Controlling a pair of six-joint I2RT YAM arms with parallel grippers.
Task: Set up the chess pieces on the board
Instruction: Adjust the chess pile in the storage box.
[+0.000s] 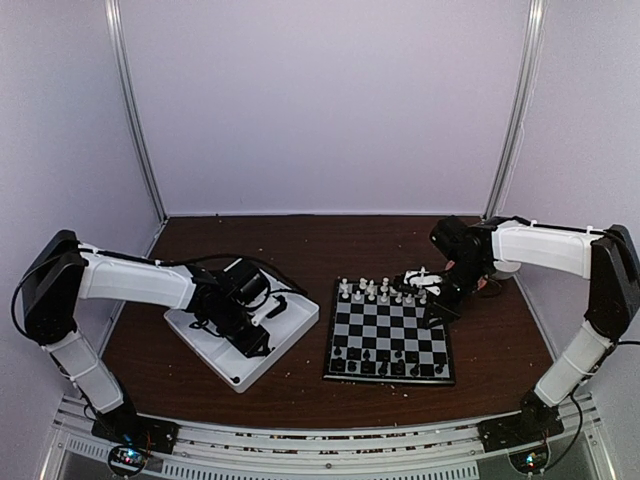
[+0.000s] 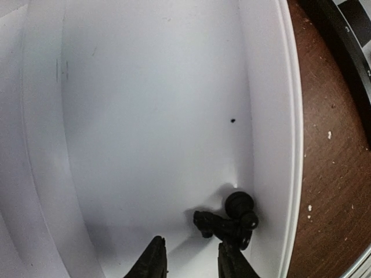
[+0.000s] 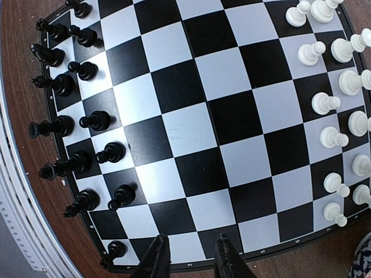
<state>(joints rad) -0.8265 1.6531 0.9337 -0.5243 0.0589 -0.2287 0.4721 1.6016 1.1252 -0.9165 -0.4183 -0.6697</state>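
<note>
The white tray (image 2: pixel 272 116) held a small cluster of black chess pieces (image 2: pixel 229 220) against its right side wall; we counted at least two. The left gripper (image 2: pixel 192 263) hovered beside them, fingers apart and empty. On the board (image 3: pixel 191 133) we counted about thirteen more, plus about twelve white pieces (image 3: pixel 324 103). The right gripper (image 3: pixel 188 258) hung over the board's right edge, fingers apart and empty.

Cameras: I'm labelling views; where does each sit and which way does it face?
Top external: high behind the robot, looking down on the table; left arm and right arm show.
Left wrist: above the tray, facing down at black pieces; left gripper fingertips show.
Right wrist: above the board, facing down; right gripper fingertips show.
Shared: top also shows tray and board.
</note>
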